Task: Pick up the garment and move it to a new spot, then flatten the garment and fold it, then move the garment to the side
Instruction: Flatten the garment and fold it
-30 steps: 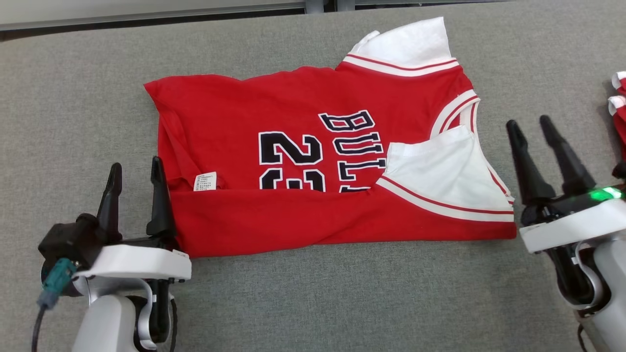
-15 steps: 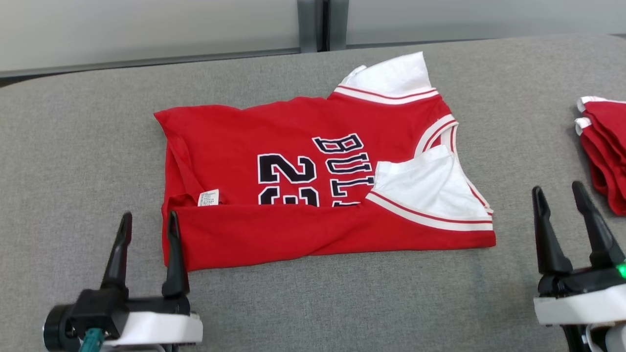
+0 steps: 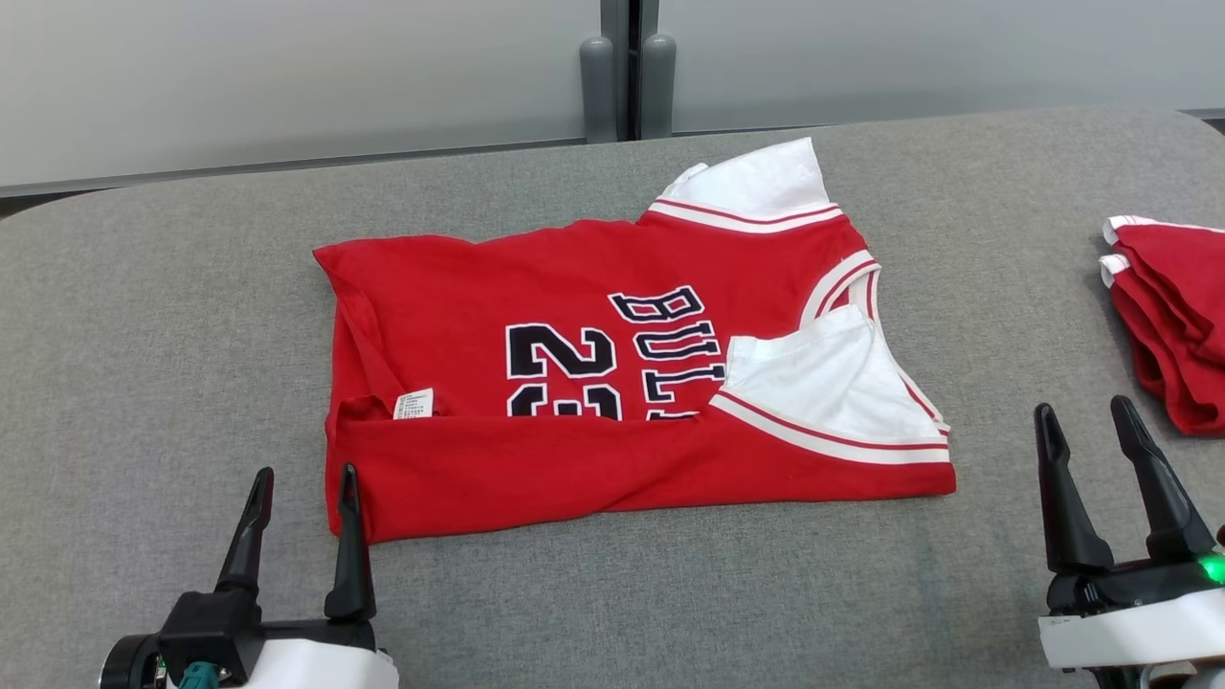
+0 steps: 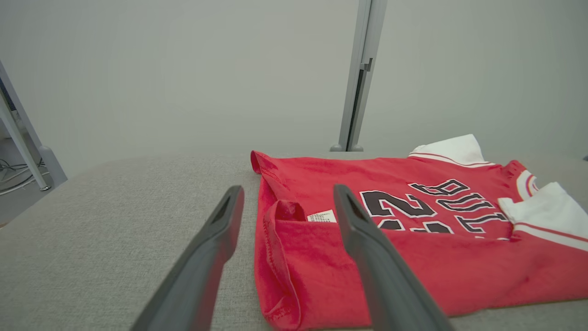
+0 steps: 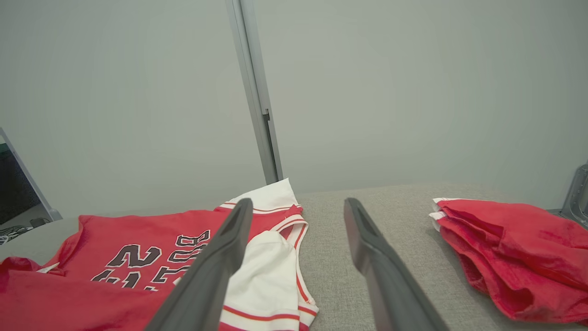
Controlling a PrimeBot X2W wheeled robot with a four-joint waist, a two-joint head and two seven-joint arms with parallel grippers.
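The jersey (image 3: 612, 383) is laid mid-table (image 3: 144, 335), sideways to the robot, with only its near long edge turned over. At a guess, the fold is about a third done. Both hands are spread wide and nothing is pinched. The left hand (image 3: 306, 473) is parked at the jersey's near-left corner, up in the air and not touching the cloth. The right hand (image 3: 1082, 407) is held off to the right, clear of the cloth, between the jersey and a pile (image 3: 1168, 316) of red garments.

Stuff that could be botched from here:

- The flap (image 3: 536, 469) isn't pressed flat, and in the left wrist view its corner is seen puffed up. If only one layer gets grabbed, the flap could be flipped back open.
- The white sleeve (image 3: 823, 383) is lying loose over the front, so it could be slid out of place when the far edge is brought over.
- Both hands are up in the air, off the cloth. If the grabs aren't matched, a skewed fold is likely.
- The table looks fuzzy, so cloth that's pushed rather than lifted would probably be bunched up.
- The pile is close to the right hand and could be snagged by a wide swing.
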